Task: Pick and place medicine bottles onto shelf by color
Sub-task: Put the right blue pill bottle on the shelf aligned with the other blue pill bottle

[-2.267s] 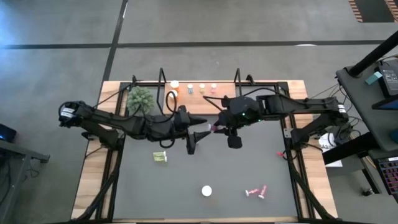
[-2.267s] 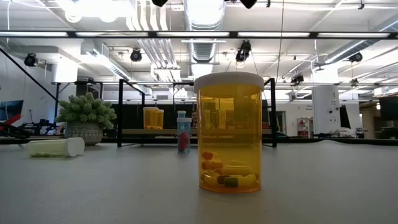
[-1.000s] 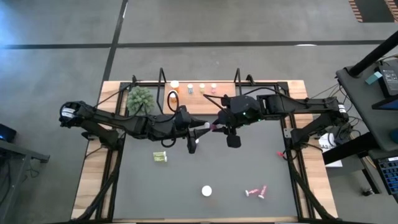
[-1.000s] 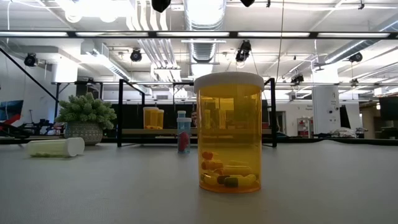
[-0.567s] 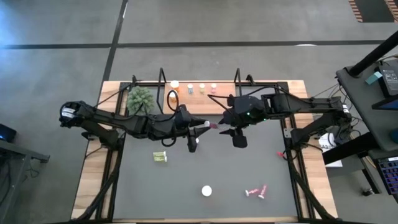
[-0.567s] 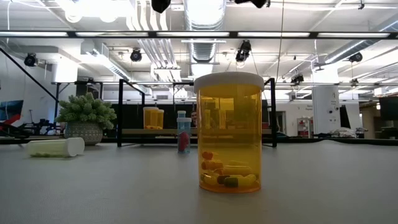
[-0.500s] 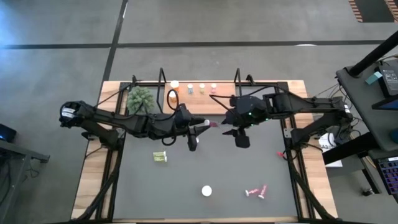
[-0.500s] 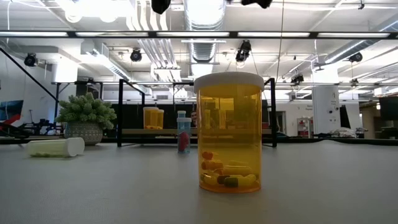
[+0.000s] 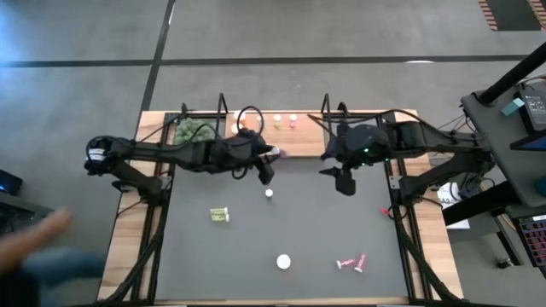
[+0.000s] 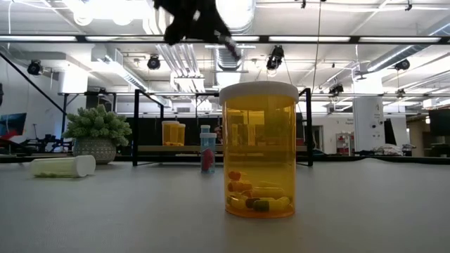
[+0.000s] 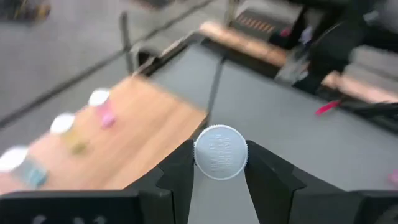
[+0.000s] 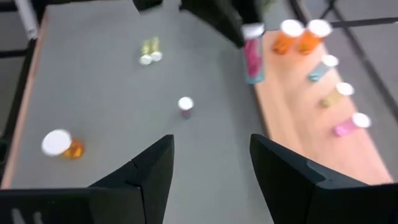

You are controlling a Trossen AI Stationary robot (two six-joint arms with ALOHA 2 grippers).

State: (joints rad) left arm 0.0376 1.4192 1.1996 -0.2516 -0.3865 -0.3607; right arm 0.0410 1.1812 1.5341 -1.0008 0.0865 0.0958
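Note:
My left gripper (image 9: 275, 154) is shut on a blue medicine bottle (image 12: 252, 59) with a white cap, held in the air at the near edge of the wooden shelf (image 9: 299, 141). On the shelf stand orange bottles (image 12: 292, 36) and several small ones (image 9: 284, 122). My right gripper (image 12: 211, 162) hangs open over the mat, to the right of the left one, with nothing between its fingers. On the mat are a small white-capped bottle (image 9: 269, 194), two lying yellow-green bottles (image 9: 220, 215), a wide orange bottle (image 10: 258, 151) and lying pink bottles (image 9: 351, 263). My left gripper pinches the blue bottle at its cap end (image 11: 202, 155) between its two fingers (image 11: 180, 171). The cap faces back toward the wrist and hides the body in the wrist view. The bottle sticks out past the fingertips, lifted clear of mat and shelf.
A green spiky plant (image 9: 192, 130) stands at the shelf's left end, under the left arm. Black wire frames (image 9: 223, 107) rise at both shelf ends. A person's blurred hand (image 9: 38, 243) shows beyond the table's left near corner.
My right gripper has let go of the blue bottle and drawn back toward the table's right edge. My left gripper, keeping the bottle, has swung toward the far edge and the shelf, and now shows at the top of the low view.

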